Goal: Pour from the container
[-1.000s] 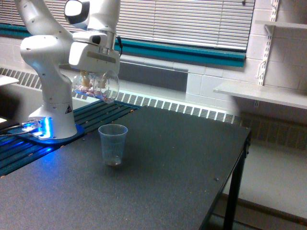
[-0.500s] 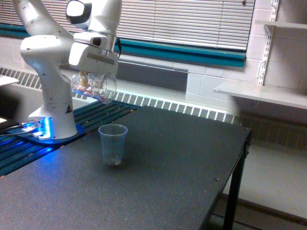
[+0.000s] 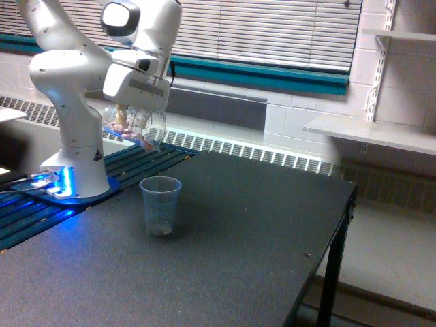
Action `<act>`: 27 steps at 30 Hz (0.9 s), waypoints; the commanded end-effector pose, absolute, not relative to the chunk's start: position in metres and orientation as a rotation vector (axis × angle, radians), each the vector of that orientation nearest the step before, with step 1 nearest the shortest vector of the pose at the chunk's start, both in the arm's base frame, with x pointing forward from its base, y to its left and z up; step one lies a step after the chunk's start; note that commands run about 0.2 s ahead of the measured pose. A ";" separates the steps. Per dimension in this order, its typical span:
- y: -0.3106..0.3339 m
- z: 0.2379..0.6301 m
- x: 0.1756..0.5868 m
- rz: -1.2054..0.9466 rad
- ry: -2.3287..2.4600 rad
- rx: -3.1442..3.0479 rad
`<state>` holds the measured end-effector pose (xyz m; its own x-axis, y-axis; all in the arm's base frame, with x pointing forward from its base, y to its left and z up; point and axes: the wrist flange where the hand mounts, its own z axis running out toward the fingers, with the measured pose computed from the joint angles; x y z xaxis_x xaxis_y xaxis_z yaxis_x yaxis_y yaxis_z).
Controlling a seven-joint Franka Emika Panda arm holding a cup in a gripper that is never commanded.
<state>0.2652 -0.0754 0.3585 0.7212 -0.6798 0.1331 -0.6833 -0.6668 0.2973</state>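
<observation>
Tilted further, container (image 3: 135, 126) hangs (gripped) beneath end effector (image 3: 131, 107).

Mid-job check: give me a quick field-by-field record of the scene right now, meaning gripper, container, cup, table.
gripper: raised above the table, shut on the container
container: clear bulbous jar, tilted, pinkish and tan bits inside
cup: clear plastic, upright on the table, below the container and toward the exterior view's right
cup contents: a few bits at the bottom, too small to tell
table: dark top, only the cup stands on it
</observation>
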 end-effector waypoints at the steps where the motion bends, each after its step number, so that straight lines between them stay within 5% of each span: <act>1: -0.067 0.343 0.259 -0.049 -1.039 2.564; 27: -0.053 0.348 0.272 -0.092 -0.948 2.513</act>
<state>0.2730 -0.0559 0.3525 0.7544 -0.6489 0.0991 -0.6257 -0.6651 0.4076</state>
